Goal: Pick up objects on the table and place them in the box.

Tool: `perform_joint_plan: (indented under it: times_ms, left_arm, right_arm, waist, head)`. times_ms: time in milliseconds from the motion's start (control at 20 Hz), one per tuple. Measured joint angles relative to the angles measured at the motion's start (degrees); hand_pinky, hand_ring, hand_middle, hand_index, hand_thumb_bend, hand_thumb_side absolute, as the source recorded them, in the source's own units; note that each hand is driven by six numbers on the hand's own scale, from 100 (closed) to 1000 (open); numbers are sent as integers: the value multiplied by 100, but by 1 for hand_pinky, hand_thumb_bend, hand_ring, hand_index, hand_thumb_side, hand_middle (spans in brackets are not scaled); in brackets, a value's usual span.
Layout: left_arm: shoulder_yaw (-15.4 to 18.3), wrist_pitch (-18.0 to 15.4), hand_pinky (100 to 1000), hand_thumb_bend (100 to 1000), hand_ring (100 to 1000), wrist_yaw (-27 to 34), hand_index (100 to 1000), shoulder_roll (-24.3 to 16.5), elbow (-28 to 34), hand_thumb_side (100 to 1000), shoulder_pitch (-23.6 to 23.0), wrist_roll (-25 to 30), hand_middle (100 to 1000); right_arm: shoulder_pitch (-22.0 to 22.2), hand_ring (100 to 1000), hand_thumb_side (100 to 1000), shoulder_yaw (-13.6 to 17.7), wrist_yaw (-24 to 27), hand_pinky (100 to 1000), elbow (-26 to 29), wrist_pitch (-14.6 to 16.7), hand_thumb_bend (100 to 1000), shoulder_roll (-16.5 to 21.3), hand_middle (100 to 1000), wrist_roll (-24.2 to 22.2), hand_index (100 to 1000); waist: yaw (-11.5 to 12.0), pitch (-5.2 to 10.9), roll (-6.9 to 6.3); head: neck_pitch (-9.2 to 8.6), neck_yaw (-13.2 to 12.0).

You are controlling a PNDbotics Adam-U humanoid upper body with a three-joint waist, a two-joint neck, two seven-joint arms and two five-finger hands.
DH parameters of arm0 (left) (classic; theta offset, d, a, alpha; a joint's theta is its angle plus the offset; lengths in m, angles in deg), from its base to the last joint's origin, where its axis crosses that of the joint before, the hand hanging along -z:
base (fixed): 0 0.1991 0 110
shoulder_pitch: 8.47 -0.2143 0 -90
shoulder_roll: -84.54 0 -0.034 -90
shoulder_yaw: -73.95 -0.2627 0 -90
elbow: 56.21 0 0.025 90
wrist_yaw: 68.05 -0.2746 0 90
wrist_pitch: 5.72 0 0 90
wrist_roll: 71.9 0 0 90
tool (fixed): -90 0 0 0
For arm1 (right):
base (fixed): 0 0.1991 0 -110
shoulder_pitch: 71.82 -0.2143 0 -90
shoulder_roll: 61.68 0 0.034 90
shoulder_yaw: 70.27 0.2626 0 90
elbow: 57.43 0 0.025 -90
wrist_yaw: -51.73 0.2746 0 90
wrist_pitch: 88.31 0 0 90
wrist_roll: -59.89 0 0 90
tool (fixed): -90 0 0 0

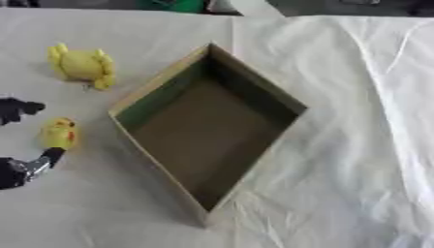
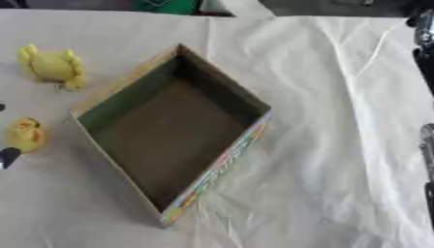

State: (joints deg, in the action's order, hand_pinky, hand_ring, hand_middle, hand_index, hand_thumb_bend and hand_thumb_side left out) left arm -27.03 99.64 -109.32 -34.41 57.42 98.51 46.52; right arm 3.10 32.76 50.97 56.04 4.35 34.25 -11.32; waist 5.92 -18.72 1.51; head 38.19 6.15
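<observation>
Two yellow toys (image 1: 82, 66) (image 1: 58, 133) lie left of the box (image 1: 254, 86); left hand (image 1: 19, 164) spread open around the lower one.

The left hand (image 1: 19, 167) is mostly black, with a silver, metal-looking section partway along one finger that ends in a rounded black tip. Another black, knobbly finger shows above it at the picture's edge. On the right side, only a dark, glossy strip of the right arm (image 2: 426, 43) shows, with pale glints.
</observation>
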Motion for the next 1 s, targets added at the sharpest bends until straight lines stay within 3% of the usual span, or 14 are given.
perform_joint_plan:
  times_ms: [200,600,1000]
  left_arm:
    - [-57,164,650,478,822,-357,945,1,0,800,72,182,822]
    - [-129,323,652,427,823,-893,943,15,0,802,102,472,822]
    - [-169,401,625,294,805,-978,920,123,-167,740,230,488,799]
  right_arm:
    - [0,554,490,-1,14,725,0,6,100,0,428,-18,717]
    - [0,554,492,-1,34,727,0,9,100,-5,427,-40,717]
    - [0,554,494,-1,37,728,0,7,100,-18,427,-46,718]
  waist:
    - [-16,-5,5]
    - [-24,-38,33]
    - [-27,-73,34]
  head:
    - [-3,-8]
    - [-47,-27]
    - [-51,-45]
